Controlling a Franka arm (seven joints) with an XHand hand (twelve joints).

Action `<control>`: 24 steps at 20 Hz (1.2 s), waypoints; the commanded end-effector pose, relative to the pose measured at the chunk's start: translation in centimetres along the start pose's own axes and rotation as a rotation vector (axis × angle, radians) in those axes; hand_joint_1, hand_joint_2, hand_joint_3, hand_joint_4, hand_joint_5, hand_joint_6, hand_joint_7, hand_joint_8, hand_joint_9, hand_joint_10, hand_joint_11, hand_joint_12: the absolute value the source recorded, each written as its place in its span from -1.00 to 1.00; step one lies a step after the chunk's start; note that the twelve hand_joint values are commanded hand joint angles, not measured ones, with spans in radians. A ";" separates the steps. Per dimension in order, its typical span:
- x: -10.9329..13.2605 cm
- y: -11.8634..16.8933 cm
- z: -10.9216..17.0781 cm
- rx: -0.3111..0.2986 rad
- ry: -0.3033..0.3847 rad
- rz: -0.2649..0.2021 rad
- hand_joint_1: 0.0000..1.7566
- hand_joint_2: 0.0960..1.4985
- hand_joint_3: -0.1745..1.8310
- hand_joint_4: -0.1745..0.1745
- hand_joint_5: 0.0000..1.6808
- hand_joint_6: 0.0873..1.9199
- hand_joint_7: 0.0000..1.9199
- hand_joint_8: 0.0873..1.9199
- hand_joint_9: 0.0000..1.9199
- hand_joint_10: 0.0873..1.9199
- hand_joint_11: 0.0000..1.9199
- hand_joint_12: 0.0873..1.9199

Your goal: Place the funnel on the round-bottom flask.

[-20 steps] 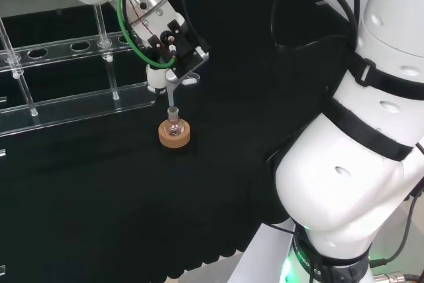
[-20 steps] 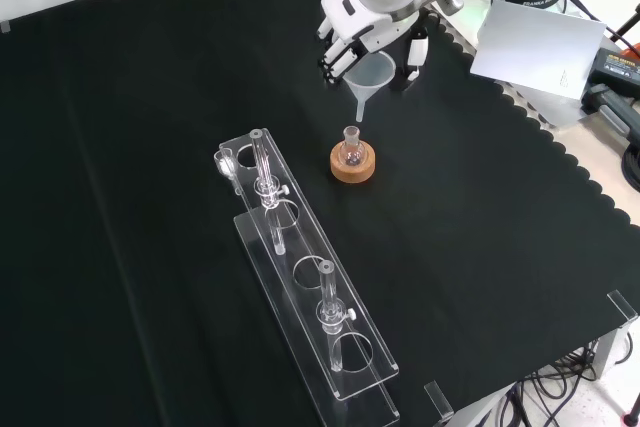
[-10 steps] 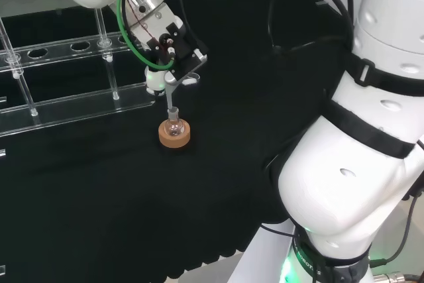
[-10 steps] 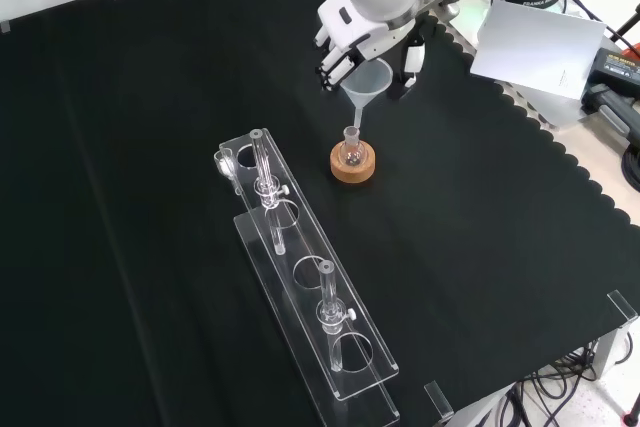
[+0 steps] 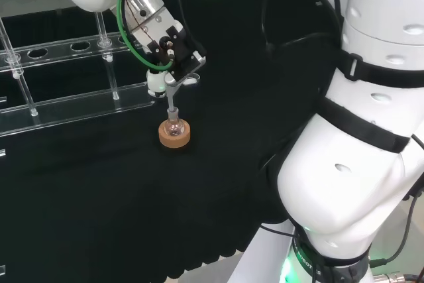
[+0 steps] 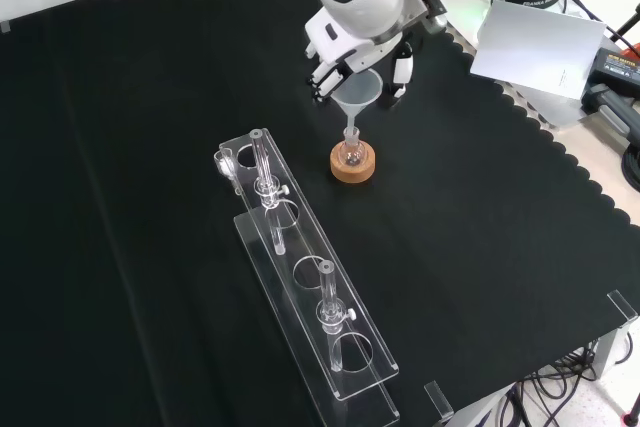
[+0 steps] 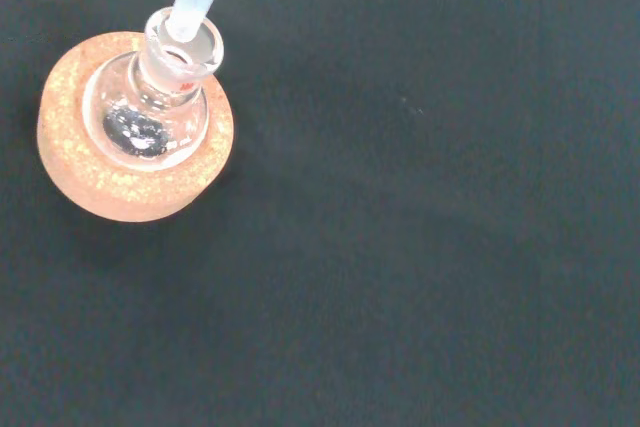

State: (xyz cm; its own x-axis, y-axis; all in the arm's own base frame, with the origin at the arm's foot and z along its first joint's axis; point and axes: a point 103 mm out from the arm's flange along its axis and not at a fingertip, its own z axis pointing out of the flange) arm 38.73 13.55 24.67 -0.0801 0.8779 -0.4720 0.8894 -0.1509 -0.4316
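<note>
Fingers (image 6: 322,75) of the hand (image 6: 345,42) curl around the funnel (image 6: 357,95), whose stem tip sits in the round-bottom flask (image 7: 160,107) neck on its cork ring (image 7: 125,187).

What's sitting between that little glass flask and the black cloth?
A cork ring stand. The round-bottom flask rests in its hollow, clearest in the wrist view, while the hand holds the funnel with its stem at the flask's neck.

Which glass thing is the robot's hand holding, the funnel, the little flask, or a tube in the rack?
The funnel. The hand has its fingers round its wide top, with its stem entering the flask on the cork ring. The tubes stand untouched in the clear rack.
</note>
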 end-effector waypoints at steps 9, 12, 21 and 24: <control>-0.4 1.2 0.9 0.019 0.018 -0.001 -0.19 0.07 -0.28 -0.07 -0.14 -0.27 -0.19 -0.38 0.12 -0.71 -0.25 0.20; -0.5 1.4 1.4 0.023 0.031 -0.010 -0.19 0.07 -0.28 -0.07 -0.13 -0.27 -0.19 -0.38 0.12 -0.70 -0.25 0.20; 0.6 1.6 1.9 0.035 0.032 -0.032 -0.19 0.07 -0.28 -0.07 -0.13 -0.27 -0.19 -0.37 0.12 -0.70 -0.25 0.20; 1.0 1.5 1.8 0.038 0.027 -0.035 -0.19 0.07 -0.28 -0.07 -0.13 -0.27 -0.19 -0.37 0.12 -0.70 -0.25 0.20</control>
State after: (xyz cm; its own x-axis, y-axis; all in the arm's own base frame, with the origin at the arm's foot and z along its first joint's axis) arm 39.28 12.97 22.34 -0.0925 0.8947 -0.4369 0.8710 -0.1400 -0.4710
